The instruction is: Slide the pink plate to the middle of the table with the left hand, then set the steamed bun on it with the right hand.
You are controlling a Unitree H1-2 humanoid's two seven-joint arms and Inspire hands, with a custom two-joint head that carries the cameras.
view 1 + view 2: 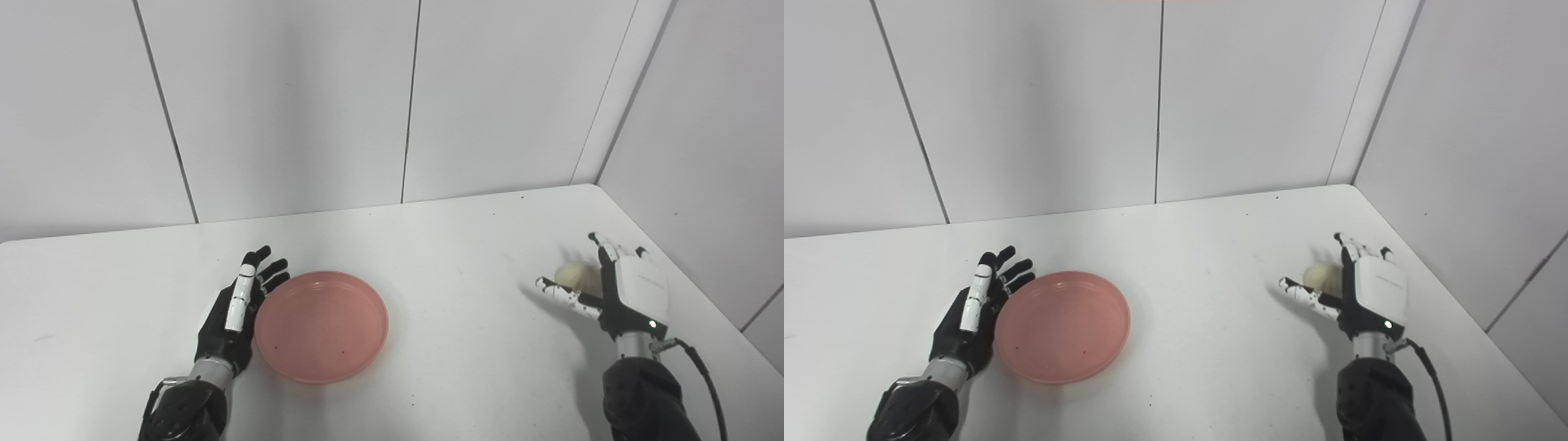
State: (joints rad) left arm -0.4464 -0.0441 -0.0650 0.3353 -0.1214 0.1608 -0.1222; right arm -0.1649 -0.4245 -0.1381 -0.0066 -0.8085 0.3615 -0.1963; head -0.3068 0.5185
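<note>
The pink plate (321,326) lies flat on the white table, left of the middle, and it holds nothing. My left hand (236,309) stands on edge against the plate's left rim, fingers straight and apart. The pale steamed bun (577,274) rests on the table at the right. My right hand (618,288) is beside it, open, with the thumb stretched out in front of the bun and the fingers behind it. Whether the palm touches the bun is hidden.
The table (453,257) ends at a right edge just beyond my right hand, with white wall panels (294,104) behind and to the right. A black cable (704,373) runs from my right wrist.
</note>
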